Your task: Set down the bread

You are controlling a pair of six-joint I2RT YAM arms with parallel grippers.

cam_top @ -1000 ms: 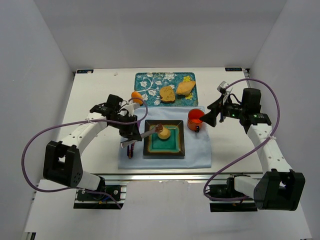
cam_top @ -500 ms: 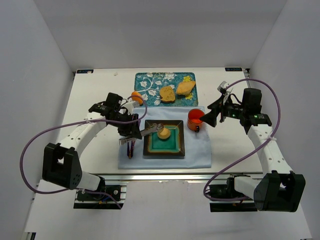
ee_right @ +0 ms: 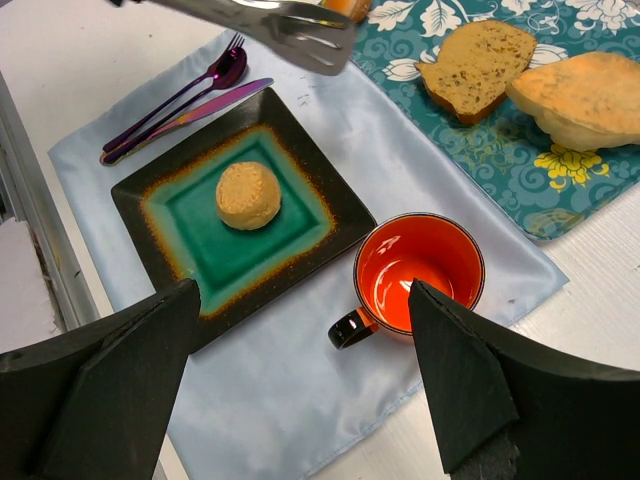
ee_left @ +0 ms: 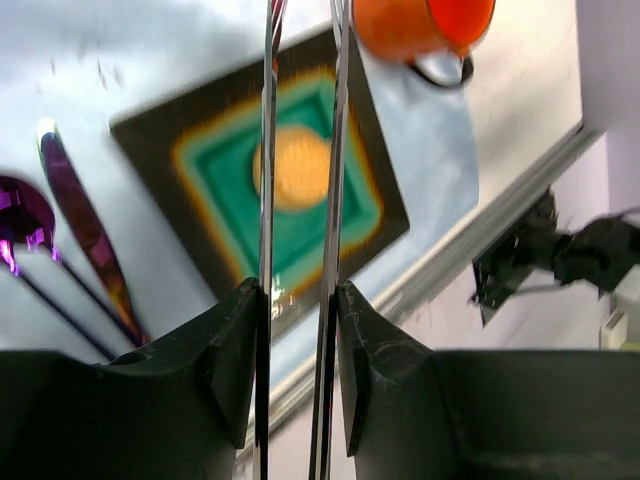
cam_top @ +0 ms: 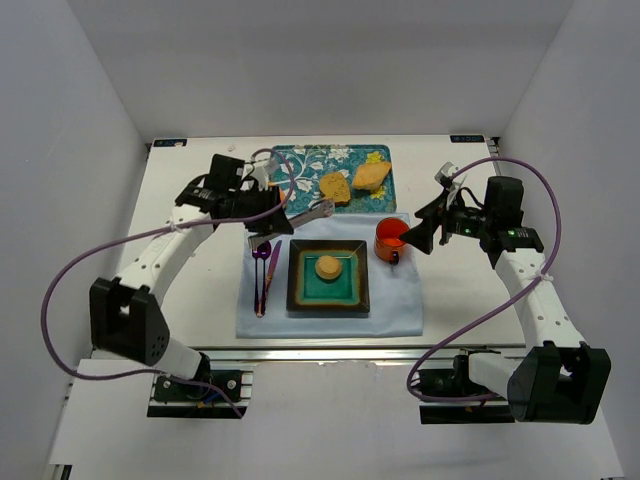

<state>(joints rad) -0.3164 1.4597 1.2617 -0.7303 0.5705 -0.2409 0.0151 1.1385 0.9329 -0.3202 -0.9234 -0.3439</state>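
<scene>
A round bread roll (cam_top: pixel 326 266) lies in the middle of the square green plate (cam_top: pixel 300 296); the right wrist view shows the roll (ee_right: pixel 248 195) resting free on the plate (ee_right: pixel 140 190). My left gripper (cam_top: pixel 262 205) is part open around metal tongs (cam_top: pixel 305 216), held above the cloth's far edge near the tray. In the left wrist view the tong arms (ee_left: pixel 267 150) stand apart between my left gripper's (ee_left: pixel 298 300) pads, with nothing between them and the roll (ee_left: pixel 300 168) below. My right gripper (cam_top: pixel 420 232) hangs open beside the mug, empty.
A floral tray (cam_top: pixel 300 165) at the back holds a bread slice (cam_top: pixel 334 187) and a pale loaf piece (cam_top: pixel 371 176). An orange mug (cam_top: pixel 390 240) stands right of the plate. A purple spoon and knife (cam_top: pixel 262 270) lie left of it on the blue cloth (cam_top: pixel 400 300).
The tongs let go of the roll, which now rests on the plate. My left arm drew back and up toward the tray. The right arm stayed still.
</scene>
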